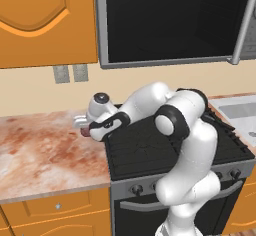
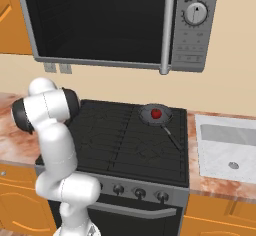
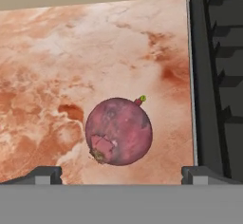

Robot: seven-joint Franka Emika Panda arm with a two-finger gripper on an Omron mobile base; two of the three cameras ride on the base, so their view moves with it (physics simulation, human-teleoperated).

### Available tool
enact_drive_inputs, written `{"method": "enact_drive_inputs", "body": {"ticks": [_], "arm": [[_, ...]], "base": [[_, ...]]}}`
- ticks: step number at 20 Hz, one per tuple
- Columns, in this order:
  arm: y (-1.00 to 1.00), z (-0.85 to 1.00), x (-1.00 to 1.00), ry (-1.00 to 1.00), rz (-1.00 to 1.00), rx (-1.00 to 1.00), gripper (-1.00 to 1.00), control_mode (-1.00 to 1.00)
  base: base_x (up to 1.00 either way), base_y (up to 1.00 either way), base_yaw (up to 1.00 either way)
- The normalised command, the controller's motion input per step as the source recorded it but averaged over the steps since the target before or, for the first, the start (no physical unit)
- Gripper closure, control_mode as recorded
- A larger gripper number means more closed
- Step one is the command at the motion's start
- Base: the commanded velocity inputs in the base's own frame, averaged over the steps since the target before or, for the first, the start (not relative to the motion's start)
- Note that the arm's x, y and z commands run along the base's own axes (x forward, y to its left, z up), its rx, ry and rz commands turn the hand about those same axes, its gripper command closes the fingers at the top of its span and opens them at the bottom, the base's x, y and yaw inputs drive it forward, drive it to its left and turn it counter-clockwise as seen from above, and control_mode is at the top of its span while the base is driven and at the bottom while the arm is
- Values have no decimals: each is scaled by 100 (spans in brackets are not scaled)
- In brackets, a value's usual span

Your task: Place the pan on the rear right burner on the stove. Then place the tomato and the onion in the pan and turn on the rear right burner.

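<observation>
Onion [image 3: 118, 132] sits on the worktop [image 3: 57, 66] beside the stove [image 3: 220, 76], below the released claw [image 3: 121, 174] tips; being round, it could roll away if nudged off-centre.

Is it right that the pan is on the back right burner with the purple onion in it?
Not quite. The pan does sit on the rear right burner, but the right base view shows the red tomato in it. The onion lies on the counter.
</observation>
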Motion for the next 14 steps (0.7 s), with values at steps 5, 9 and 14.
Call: {"method": "enact_drive_inputs", "body": {"ticks": [5, 9, 14], "arm": [[16, -18, 5, 5, 0, 0, -100, -100], [14, -3, 18, 4, 0, 0, -100, -100], [11, -10, 23, 6, 0, 0, -100, -100]], "base": [[0, 0, 0], [0, 0, 0], [0, 0, 0]]}}
